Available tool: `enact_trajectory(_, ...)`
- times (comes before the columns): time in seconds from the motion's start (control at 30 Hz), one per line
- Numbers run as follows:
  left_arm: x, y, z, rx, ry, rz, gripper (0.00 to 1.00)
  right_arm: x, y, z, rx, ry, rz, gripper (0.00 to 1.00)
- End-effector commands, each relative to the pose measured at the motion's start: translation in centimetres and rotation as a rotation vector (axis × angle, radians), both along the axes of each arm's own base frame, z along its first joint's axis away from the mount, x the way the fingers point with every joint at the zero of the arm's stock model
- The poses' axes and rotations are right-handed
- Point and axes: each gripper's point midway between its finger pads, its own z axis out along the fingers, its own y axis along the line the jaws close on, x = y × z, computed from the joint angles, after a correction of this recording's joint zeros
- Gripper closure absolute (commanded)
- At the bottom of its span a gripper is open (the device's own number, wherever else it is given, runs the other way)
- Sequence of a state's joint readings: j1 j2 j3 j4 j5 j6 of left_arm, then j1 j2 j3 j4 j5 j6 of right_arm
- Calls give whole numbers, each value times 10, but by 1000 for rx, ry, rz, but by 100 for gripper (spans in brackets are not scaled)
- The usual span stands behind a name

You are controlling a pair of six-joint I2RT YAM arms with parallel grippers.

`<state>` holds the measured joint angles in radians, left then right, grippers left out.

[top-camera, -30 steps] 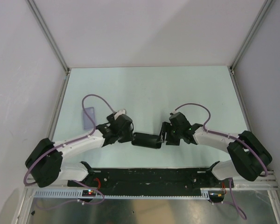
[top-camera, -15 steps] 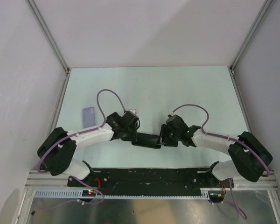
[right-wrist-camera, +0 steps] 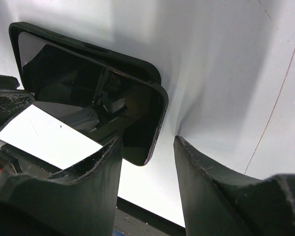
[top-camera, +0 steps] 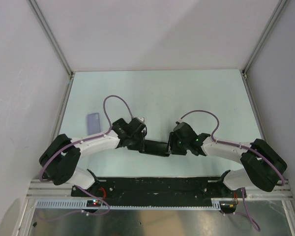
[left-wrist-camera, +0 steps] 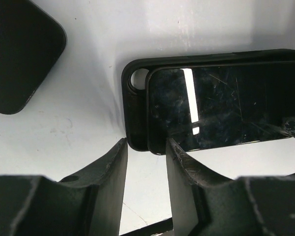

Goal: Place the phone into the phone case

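Note:
A black phone (left-wrist-camera: 221,103) with a glossy screen lies face up on a black phone case (left-wrist-camera: 136,115), shifted slightly off it so the case's rim and camera hole show. The pair lies on the table between the two grippers in the top view (top-camera: 155,146). My left gripper (left-wrist-camera: 146,142) is open, its fingertips at the near corner of the phone and case, holding nothing. My right gripper (right-wrist-camera: 148,140) is open at the other end, straddling the phone's (right-wrist-camera: 98,98) corner above the case (right-wrist-camera: 88,46). In the top view the left gripper (top-camera: 140,143) and right gripper (top-camera: 171,146) face each other.
A small bluish flat item (top-camera: 93,121) lies on the table to the left, beyond the left arm. A dark rounded-corner flat object (left-wrist-camera: 19,49) shows at the upper left of the left wrist view. The pale green table (top-camera: 157,93) stretches away behind the grippers.
The left arm has shifted slightly inward and its gripper stayed at the phone's end. The right gripper has stayed at the other end.

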<state>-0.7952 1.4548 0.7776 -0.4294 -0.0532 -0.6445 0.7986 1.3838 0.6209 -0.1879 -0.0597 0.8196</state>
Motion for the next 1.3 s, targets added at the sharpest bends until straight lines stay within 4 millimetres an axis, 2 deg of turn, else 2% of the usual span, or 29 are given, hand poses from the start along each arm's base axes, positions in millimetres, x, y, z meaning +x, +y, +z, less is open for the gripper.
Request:
enact_trajectory(0.0,-4,-1,6,-33,1,-35,58,7,5,7,19,-44,-19,50)
enact_trajectory(0.2,-9,-5,15,-111,26,3,58,9,5,6,14,-54,-22,52)
enact_trajectory(0.53,-6,-21,31,-269,59,197,63,12,6,7,8,-66,-25,53)
enact_trajectory(1.27,2,-5,2,-171,55,315,65,13,8,7,6,-69,-18,54)
